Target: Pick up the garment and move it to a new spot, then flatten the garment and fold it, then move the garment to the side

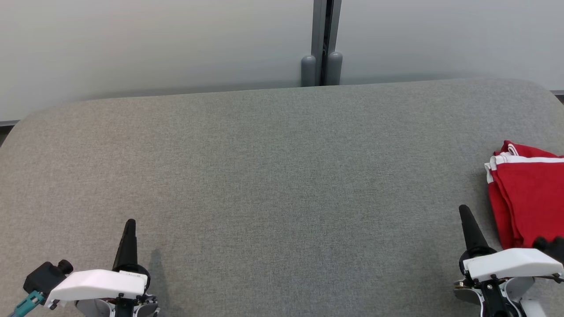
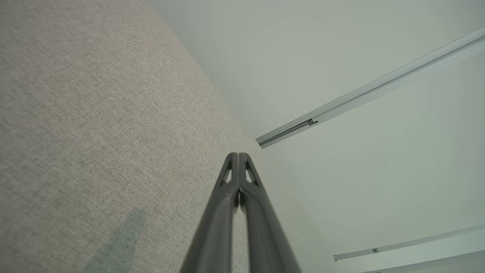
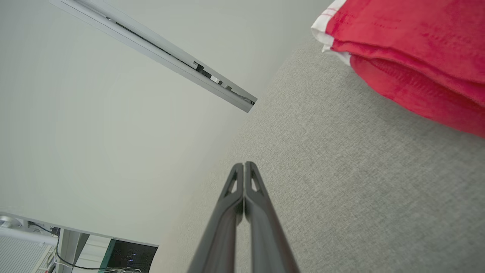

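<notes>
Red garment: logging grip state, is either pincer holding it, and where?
Nothing is held: the left pincer and right pincer are shut, empty; the red garment lies folded beside the right one.

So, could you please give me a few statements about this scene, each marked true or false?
1. The red garment lies at the right end of the grey padded surface. True.
2. The right gripper is clamped on the garment. False: its fingers are pressed together on nothing, and it sits to the left of the garment, apart from it.
3. The left gripper is open. False: its two fingers are closed against each other and hold nothing.
4. The garment has white trim along one edge. True.
</notes>
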Available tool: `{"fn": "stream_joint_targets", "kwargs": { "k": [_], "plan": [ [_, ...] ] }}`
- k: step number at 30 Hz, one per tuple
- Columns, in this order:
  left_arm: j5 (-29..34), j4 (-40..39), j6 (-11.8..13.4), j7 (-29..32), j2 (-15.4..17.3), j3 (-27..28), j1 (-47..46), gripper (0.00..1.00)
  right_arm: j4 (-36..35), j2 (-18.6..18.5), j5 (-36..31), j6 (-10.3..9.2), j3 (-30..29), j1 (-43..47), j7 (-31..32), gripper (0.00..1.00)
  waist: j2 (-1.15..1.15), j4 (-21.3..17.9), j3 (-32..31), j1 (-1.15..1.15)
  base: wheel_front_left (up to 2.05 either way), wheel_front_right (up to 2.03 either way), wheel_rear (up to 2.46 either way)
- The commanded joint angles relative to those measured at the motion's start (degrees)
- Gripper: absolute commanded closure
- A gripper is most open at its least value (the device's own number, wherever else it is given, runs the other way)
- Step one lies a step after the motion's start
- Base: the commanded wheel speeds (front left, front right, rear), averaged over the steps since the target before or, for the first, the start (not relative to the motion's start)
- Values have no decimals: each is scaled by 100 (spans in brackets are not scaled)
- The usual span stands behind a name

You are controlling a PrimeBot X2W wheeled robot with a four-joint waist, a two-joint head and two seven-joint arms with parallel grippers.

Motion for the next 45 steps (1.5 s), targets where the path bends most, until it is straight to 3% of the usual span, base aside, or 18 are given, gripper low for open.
{"fn": "stream_joint_targets", "kwargs": {
  "k": [1,45],
  "plan": [
    [-191,-94,-32,35,39,51,-126,100,-118,-53,189,1,-38,-9,59,100,0,4,-11,0,0,0,0],
    [-2348,-417,-248,628,58,281,-152,100,-553,-76,2434,1,-445,212,660,100,0,79,-258,0,0,0,0]
  ]
}}
